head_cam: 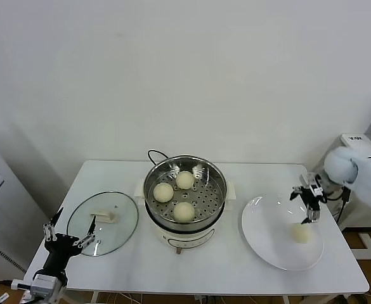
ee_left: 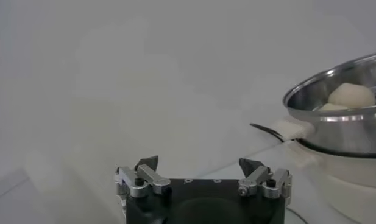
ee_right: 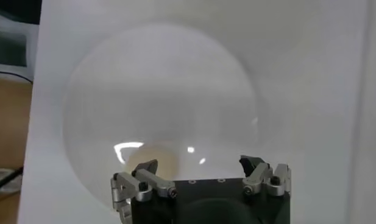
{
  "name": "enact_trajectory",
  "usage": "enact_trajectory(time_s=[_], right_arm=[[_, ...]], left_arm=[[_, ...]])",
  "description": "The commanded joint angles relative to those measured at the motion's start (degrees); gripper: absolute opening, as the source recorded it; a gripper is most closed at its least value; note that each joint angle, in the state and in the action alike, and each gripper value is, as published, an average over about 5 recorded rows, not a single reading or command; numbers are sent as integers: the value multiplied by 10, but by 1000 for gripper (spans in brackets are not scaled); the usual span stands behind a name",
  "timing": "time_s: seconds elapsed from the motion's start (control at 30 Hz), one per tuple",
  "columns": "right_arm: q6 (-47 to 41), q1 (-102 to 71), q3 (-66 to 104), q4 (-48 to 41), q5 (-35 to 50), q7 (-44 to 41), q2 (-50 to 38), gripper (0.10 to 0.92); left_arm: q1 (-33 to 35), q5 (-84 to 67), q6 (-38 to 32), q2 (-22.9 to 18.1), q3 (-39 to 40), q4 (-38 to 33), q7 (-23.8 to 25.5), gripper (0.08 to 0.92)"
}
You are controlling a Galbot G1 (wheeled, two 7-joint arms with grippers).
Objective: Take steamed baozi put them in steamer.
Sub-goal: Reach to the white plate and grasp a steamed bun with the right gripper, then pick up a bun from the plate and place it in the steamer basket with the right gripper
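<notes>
The steel steamer [head_cam: 217, 183] stands mid-table on its white pot base and holds three cream-white baozi [head_cam: 184, 211]. A fourth baozi [head_cam: 301, 232] lies on the white plate [head_cam: 261, 234] at the right. My right gripper [head_cam: 308, 204] hangs open and empty just above this baozi, toward the plate's far side. In the right wrist view the baozi [ee_right: 169, 163] shows by one finger, with the gripper [ee_right: 200, 167] over the plate [ee_right: 157, 97]. My left gripper [head_cam: 68, 233] is open and empty at the table's front left corner; its wrist view [ee_left: 200, 165] shows the steamer [ee_left: 340, 97].
The round glass lid [head_cam: 118, 218] with a cream handle lies flat left of the steamer, next to my left gripper. A black cord [head_cam: 155, 154] runs behind the pot. White equipment [head_cam: 363, 142] stands beyond the table's right edge.
</notes>
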Motion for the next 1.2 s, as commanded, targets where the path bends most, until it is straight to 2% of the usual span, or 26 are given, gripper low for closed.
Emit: enact_trajectory(time_s=[0.03, 0.4, 0.67, 0.83, 1.03, 1.2], right_arm=[[-16, -108, 65, -18, -29, 18, -8, 823], [-20, -118, 69, -34, -30, 30, 5, 807], [-18, -127, 80, -30, -44, 37, 7, 722], [-21, -88, 44, -16, -32, 33, -2, 600], [-23, 77, -82, 16, 47, 24, -2, 460], [-30, 288, -221, 32, 206, 11, 60, 429]], left_arm=[[3, 2, 0, 0, -3, 1, -1, 823], [9, 6, -4, -5, -4, 3, -1, 823], [10, 8, -5, -7, -3, 3, -1, 823], [10, 7, -6, -6, -4, 3, -1, 823], [11, 6, -7, -9, -7, 1, -1, 823], [8, 6, -7, -11, -8, -1, -2, 823]])
